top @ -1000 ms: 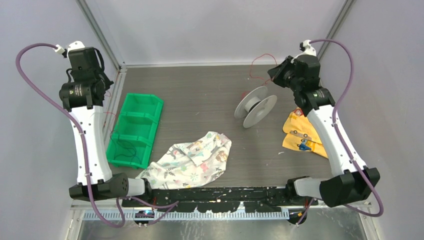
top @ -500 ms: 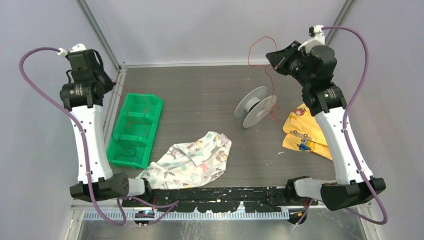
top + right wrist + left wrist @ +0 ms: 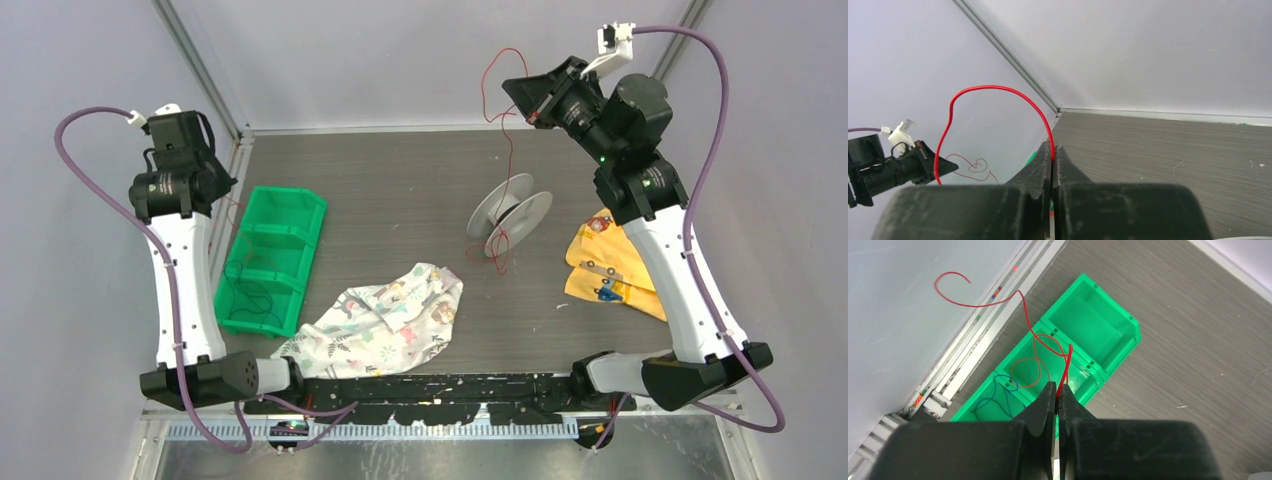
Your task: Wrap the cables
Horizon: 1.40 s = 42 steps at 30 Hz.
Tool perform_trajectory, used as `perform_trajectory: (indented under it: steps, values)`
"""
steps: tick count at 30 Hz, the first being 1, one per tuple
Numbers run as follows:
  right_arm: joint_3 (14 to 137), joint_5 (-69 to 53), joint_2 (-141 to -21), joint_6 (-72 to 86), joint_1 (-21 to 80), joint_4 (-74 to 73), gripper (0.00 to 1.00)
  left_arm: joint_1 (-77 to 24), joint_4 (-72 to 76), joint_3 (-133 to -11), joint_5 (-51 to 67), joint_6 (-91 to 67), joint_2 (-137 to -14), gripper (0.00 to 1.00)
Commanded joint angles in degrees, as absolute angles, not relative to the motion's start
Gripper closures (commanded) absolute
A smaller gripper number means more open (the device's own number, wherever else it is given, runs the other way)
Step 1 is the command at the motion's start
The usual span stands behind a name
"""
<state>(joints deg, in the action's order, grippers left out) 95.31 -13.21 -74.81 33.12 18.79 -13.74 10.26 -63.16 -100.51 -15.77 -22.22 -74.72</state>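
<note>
The right claw is pinched shut on the red wire and held high over the far edge of the desk. The wire arcs out of its tips and hangs down to the spool below. The left claw clamps a red strand above the green bin. To wind well, the right arm probably needs light tension and circles around the hub, so that turns land between the flanges.
</note>
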Motion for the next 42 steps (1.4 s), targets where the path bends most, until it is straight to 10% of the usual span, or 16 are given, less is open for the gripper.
perform_trajectory:
  steps: [1,42]
  values:
    - [94.9,-12.9,-72.5,32.3,18.8,-11.4,0.99,10.6,-60.4,-96.9,-17.4,-22.0,-74.0,0.99]
    - [89.2,-10.0,-67.6,31.0,18.8,-14.2,0.99,10.6,-52.7,-74.3,0.8,-27.7,-79.6,1.00]
